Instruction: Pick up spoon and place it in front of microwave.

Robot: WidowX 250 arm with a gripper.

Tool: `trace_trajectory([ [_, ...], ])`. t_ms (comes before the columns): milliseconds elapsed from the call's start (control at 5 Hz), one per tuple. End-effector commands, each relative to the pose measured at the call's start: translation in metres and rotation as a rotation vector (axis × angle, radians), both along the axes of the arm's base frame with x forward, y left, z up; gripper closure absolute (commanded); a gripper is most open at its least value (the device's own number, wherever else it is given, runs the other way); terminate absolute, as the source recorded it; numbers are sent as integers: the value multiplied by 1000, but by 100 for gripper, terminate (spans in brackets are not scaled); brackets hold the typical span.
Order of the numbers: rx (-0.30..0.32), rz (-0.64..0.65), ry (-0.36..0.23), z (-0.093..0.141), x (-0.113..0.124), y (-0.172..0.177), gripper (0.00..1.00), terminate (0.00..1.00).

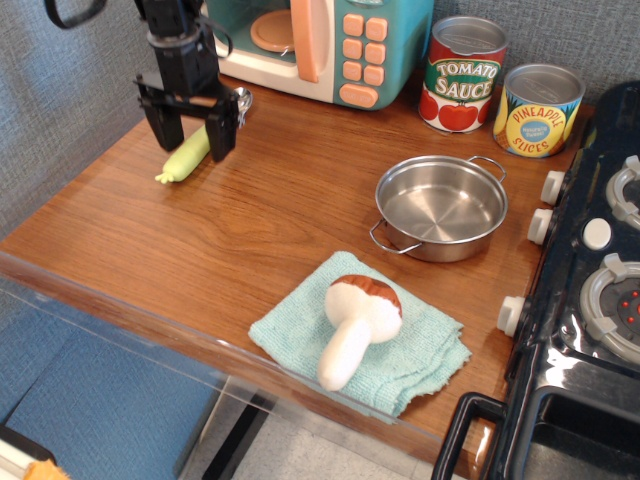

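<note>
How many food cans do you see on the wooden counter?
2. The red tomato sauce can stands right of the teal toy microwave; the yellow pineapple slices can stands beside it, near the black stove. None seems hidden.

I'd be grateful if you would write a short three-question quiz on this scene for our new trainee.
1. True or false: the gripper is clamped shut on the spoon.
2. What lies on the teal cloth? A) mushroom B) pot C) can
3. Fill in: the spoon lies on the wooden counter in front of the ____.

Key: 1 false, its fingers are spread with the spoon lying between them; 2 A, the mushroom; 3 microwave.
</note>
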State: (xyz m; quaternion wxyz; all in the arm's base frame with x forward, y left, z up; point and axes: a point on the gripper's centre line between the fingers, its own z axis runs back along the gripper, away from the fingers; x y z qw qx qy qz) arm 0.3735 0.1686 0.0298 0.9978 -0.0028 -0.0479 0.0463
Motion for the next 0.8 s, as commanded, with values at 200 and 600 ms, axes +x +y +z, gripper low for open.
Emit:
trace_trajectory([
  [200, 57, 102, -109, 73, 0, -11, 0, 0],
  [600, 57, 102, -109, 73, 0, -11, 0, 100],
])
